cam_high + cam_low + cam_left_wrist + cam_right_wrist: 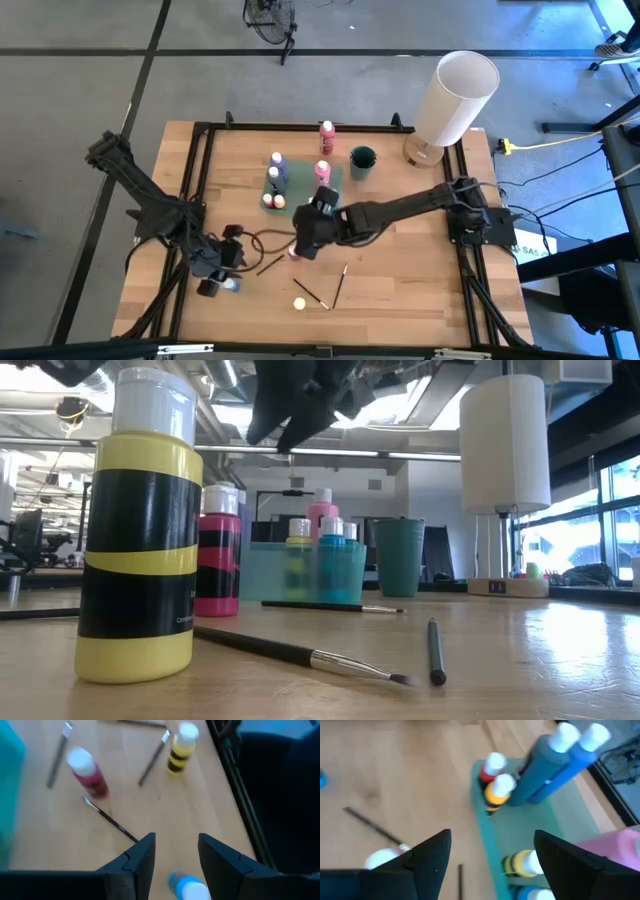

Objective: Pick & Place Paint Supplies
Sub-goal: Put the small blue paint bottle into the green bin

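High view: right gripper spread wide over mid-table, holding nothing, poised above a pink bottle standing just off the green tray. Tray already loaded with several upright bottles — two tall blue ones, red, orange and yellow ones alongside. Left gripper moving near the front-left edge, fingers partly apart above a blue bottle. Yellow bottle upright near the front edge, three brushes loose on the wood around it, teal cup behind the tray.

Probable faults from here:
- Tipping of the pink bottle if descent is off-centre — narrow base, tall body.
- Fingertip contact with tray rim or packed bottles during placement, toppling neighbours.
- Snagging of the brush lying close to the pink bottle, dragging it along.
- Arm-to-arm interference, both grippers working the same front-centre zone.
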